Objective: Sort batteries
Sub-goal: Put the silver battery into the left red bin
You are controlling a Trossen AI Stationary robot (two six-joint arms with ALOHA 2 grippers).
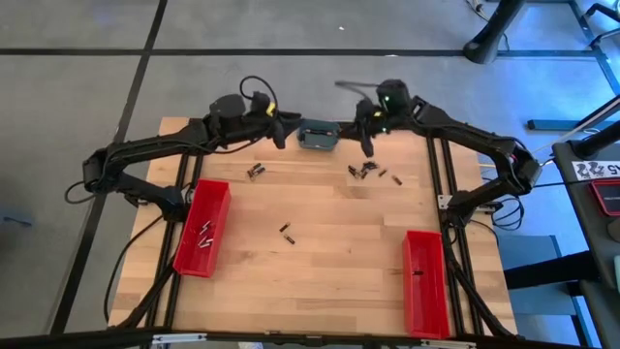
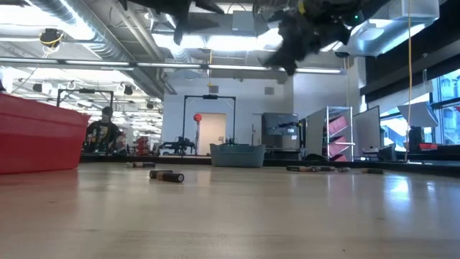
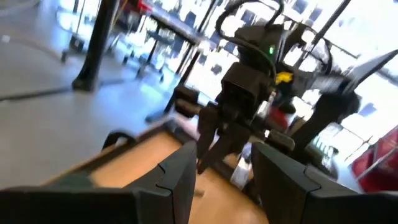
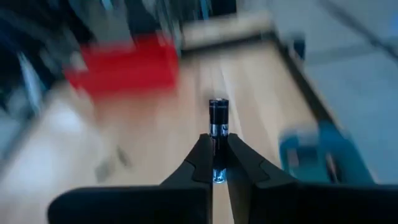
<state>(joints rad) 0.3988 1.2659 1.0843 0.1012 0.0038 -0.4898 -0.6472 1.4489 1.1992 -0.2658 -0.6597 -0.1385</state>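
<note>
1. The right gripper (image 4: 214, 163) hangs above the table's far edge at about one o'clock, its fingers pinched on a battery (image 4: 217, 117) that sticks out past the tips.
2. The left gripper (image 1: 280, 136) hovers near eleven o'clock, fingers apart.

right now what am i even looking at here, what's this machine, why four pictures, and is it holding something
It is a robot with two dark arms at a wooden table, sorting batteries. One picture looks straight down, one looks level across the tabletop, and one comes from a camera on each wrist. On the table lie loose batteries, two red bins and a grey-blue dish. The right gripper is shut on a battery, raised above the table. The left gripper is open and holds nothing.
</note>
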